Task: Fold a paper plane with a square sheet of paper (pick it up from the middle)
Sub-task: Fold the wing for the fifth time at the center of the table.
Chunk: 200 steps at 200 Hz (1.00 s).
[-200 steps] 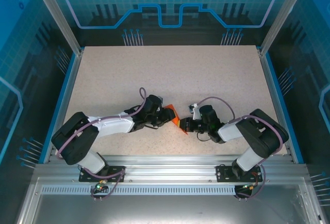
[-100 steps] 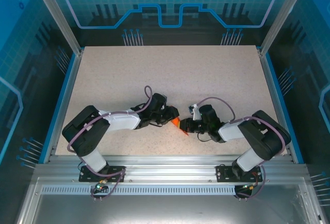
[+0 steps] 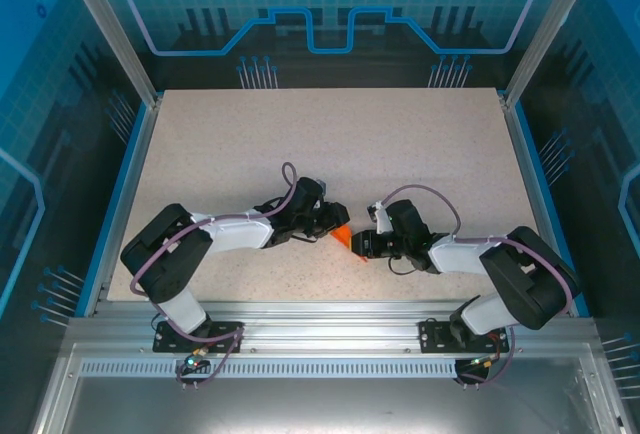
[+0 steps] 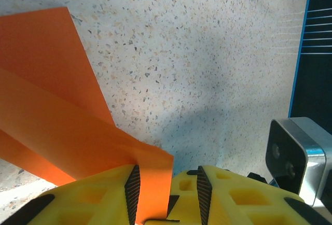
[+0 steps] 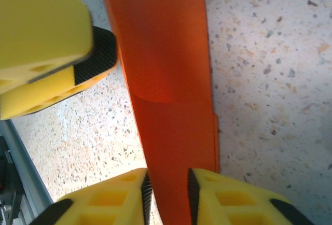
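Near the front of the counter (image 3: pixel 330 144), the creased orange sheet of paper (image 3: pixel 343 237) (image 4: pixel 62 131) (image 5: pixel 166 80) sits between the right gripper (image 3: pixel 358 246) (image 5: pixel 168 178), jaws parted over it, and the left gripper (image 3: pixel 335 226) (image 4: pixel 166 176), whose hold I cannot tell

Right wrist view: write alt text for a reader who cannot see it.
A folded orange paper strip runs downward, passing between the yellow fingers of the right hand at the bottom. Another yellow finger sits upper left; the table is speckled.

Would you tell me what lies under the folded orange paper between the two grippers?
Speckled table shows around the orange paper. The patch directly beneath it is covered, so whether it rests on the table or hangs above cannot be told.
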### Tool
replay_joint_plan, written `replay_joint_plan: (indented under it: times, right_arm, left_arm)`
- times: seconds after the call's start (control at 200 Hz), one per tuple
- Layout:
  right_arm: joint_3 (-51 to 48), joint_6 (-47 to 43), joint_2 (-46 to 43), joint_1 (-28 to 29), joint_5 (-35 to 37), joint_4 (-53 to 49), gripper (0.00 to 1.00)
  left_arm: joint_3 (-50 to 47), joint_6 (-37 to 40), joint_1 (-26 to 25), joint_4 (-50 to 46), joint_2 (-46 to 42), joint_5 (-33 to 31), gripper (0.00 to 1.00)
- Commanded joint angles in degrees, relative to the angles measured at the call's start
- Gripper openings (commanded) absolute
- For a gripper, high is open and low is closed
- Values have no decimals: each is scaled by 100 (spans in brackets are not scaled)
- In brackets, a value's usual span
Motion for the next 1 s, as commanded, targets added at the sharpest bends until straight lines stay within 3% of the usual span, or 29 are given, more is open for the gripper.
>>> replay_joint_plan:
  times: [0.0,0.17,0.375,0.55,0.995]
  right_arm:
    - [124,-192,-101,-79,-15,-240,20]
    - [174,-198,-91,-83,-83,-243,7]
    - [187,163,121,-67,-349,228,2]
    - [213,535,336,-46,-518,646,0]
    - [587,781,786,227,-313,508,1]
  left_arm:
    - [149,112,49,-81,89,60,38]
    - [187,125,47,-161,117,72,37]
    - [197,137,61,-196,47,65,37]
    - [140,155,67,-221,-157,57,39]
    - [-178,169,119,-267,-552,-109,45]
